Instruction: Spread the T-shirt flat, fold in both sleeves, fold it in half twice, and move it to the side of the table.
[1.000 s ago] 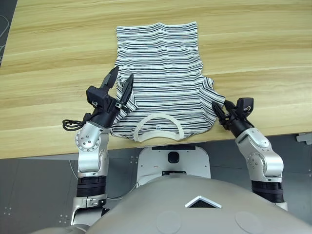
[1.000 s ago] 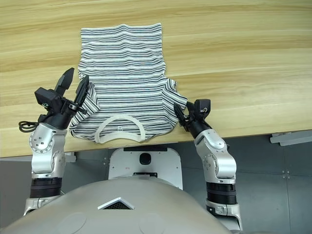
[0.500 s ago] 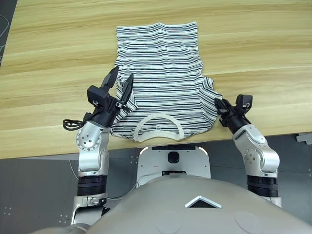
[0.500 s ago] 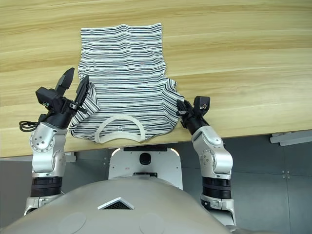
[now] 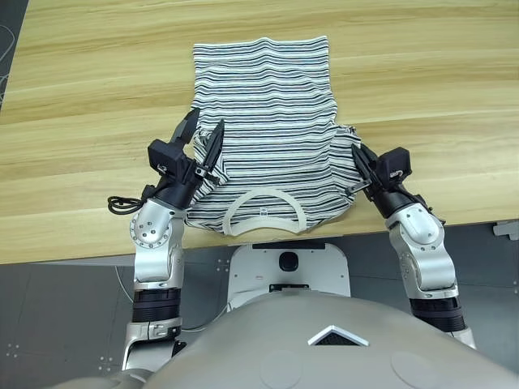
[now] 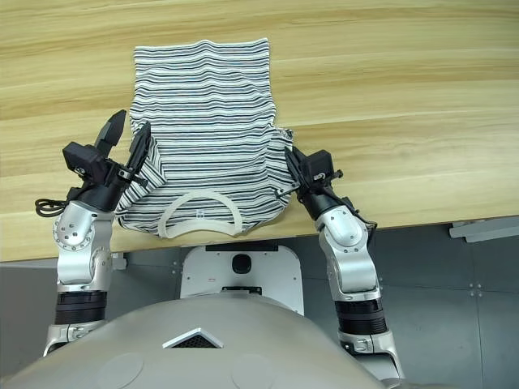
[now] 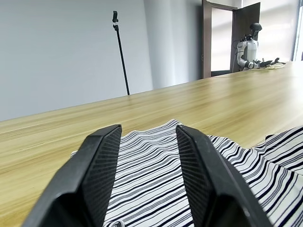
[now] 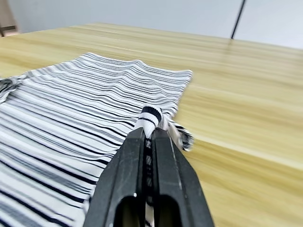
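The black-and-white striped T-shirt (image 5: 263, 105) lies on the wooden table (image 5: 430, 73), its white collar (image 5: 264, 212) toward the table's near edge. My left gripper (image 5: 206, 121) hovers open over the shirt's left shoulder; in the left wrist view its fingers (image 7: 102, 161) frame the striped cloth (image 7: 151, 165) with nothing between them. My right gripper (image 5: 358, 151) is shut on the right sleeve (image 8: 151, 116), a pinched fold of fabric raised off the table at the shirt's right edge.
A black cable (image 5: 122, 205) loops on the table beside my left wrist. The table's front edge (image 5: 478, 217) runs just behind both grippers. Bare wood stretches to the left and right of the shirt.
My right gripper has moved from the right sleeve's outer end up and inward, taking the sleeve with it. The left gripper has barely moved.
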Controlling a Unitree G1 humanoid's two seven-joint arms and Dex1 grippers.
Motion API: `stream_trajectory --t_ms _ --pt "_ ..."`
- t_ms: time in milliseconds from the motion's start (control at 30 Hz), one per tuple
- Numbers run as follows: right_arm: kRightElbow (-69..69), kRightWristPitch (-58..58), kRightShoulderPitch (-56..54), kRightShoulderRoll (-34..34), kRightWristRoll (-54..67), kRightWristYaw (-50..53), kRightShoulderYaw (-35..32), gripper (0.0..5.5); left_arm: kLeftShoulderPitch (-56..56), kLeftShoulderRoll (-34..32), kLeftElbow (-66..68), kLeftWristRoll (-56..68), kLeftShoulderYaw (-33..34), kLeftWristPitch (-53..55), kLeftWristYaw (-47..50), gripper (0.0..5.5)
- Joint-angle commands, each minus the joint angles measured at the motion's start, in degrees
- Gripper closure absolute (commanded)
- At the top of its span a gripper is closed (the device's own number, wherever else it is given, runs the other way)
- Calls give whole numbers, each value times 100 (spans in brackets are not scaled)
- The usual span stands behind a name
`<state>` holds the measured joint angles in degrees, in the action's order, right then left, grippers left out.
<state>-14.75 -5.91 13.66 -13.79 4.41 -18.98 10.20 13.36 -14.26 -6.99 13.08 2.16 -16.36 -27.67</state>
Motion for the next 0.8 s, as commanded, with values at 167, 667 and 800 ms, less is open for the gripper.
stream_trajectory --t_ms 167,667,800 --pt "181 -245 -810 -974 -379 -1565 831 537 -107 84 78 -104 -65 -39 60 333" --pt "231 -149 -1251 -1383 -248 -2403 754 475 -243 206 170 -148 -187 -45 55 333" --pt "62 -646 -1642 -846 1437 -2496 -157 399 -311 174 133 -58 -193 10 -24 333"
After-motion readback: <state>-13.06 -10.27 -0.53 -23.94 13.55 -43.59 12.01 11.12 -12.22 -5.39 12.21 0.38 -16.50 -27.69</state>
